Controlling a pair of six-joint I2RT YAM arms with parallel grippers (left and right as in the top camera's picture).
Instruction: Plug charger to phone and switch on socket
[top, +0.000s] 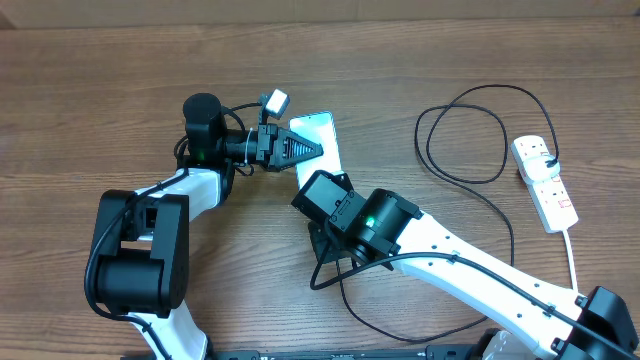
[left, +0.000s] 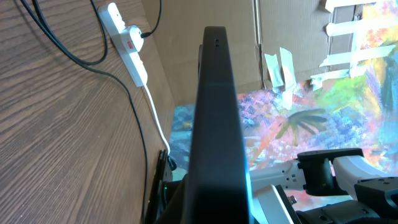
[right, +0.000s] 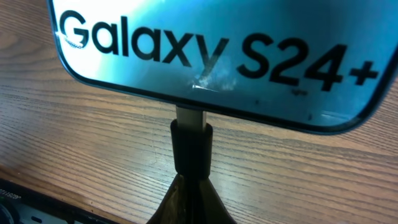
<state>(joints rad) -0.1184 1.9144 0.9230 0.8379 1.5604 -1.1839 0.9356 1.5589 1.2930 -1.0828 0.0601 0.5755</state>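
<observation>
The phone (top: 318, 128) is held up above the table's middle. My left gripper (top: 308, 150) is shut on its flat front and back. In the left wrist view the phone (left: 214, 112) shows edge-on, dark, between the jaws (left: 214, 208). My right gripper (top: 322, 192) is shut on the charger's small plug tip (right: 191, 146). The tip's metal end meets the phone's end (right: 217, 56) marked "Galaxy S24+", and a short bit of metal still shows. The thin black cable (top: 470, 180) loops to the white socket (top: 545, 182), where its plug head (top: 551, 161) sits in an outlet.
The socket (left: 127, 43) lies near the table's right edge, its white cord (top: 574, 262) running toward the front. The cable's slack loops over the table right of the phone and under the right arm. Cardboard walls stand along the back.
</observation>
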